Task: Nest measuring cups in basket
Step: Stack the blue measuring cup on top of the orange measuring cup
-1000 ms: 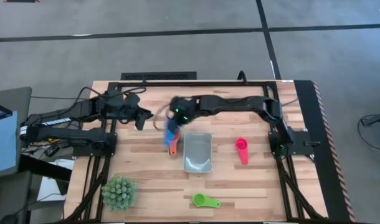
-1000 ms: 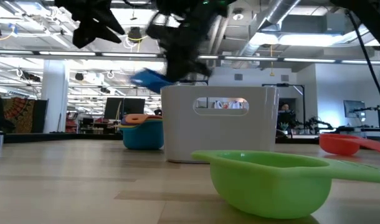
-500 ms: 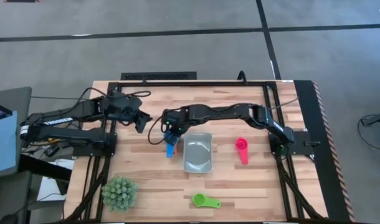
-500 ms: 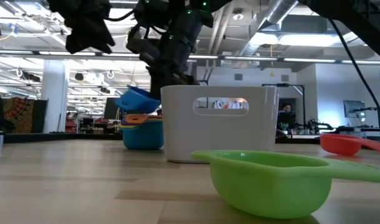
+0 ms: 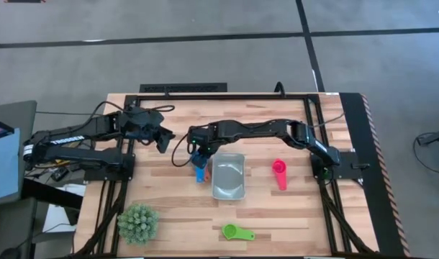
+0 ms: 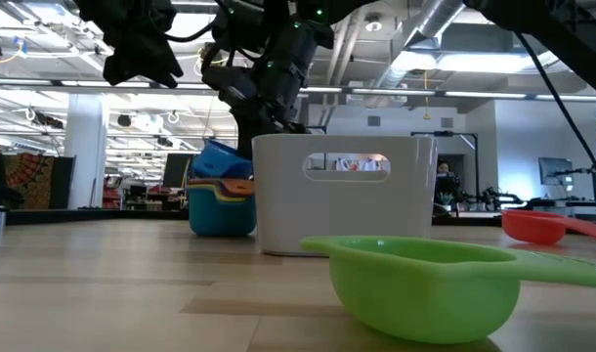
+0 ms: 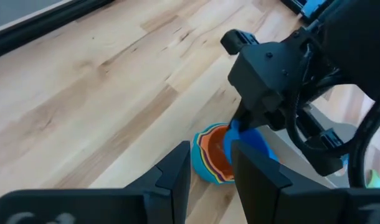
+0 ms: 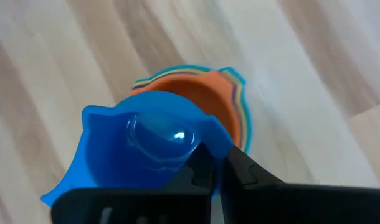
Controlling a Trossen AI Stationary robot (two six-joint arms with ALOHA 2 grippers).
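A stack of nested measuring cups, teal outermost and orange on top point(image 8: 205, 93), stands on the table just left of the pale grey basket point(image 5: 228, 177). My right gripper point(image 5: 198, 150) is shut on the blue cup point(image 8: 146, 146), which sits tilted right over the stack point(image 6: 221, 203). In the low view the blue cup point(image 6: 222, 156) is at the stack's top; I cannot tell whether it touches. My left gripper point(image 5: 163, 138) hovers open, left of the stack and above the table. A pink cup point(image 5: 279, 173) and a green cup point(image 5: 237, 232) lie on the table. My right gripper pinches the blue cup at its rim point(image 8: 210, 142) on the side facing the wrist; the fingers point(image 8: 202, 167) cover the exact spot. It comes from above, slanting down. The cup is tilted, its open side up, bowl over the stack.
A spiky green plant ball point(image 5: 138, 222) sits near the table's near-left corner. The basket point(image 6: 342, 196) stands close against the stack's right side. The green cup point(image 6: 425, 284) lies near the near edge; the pink cup point(image 6: 542, 225) lies right of the basket.
My right gripper has carried the blue cup toward the near edge and down, from above the table behind the stack to right over the stack. The cup now sits lower, at the stack's top. My left gripper has stayed nearly still.
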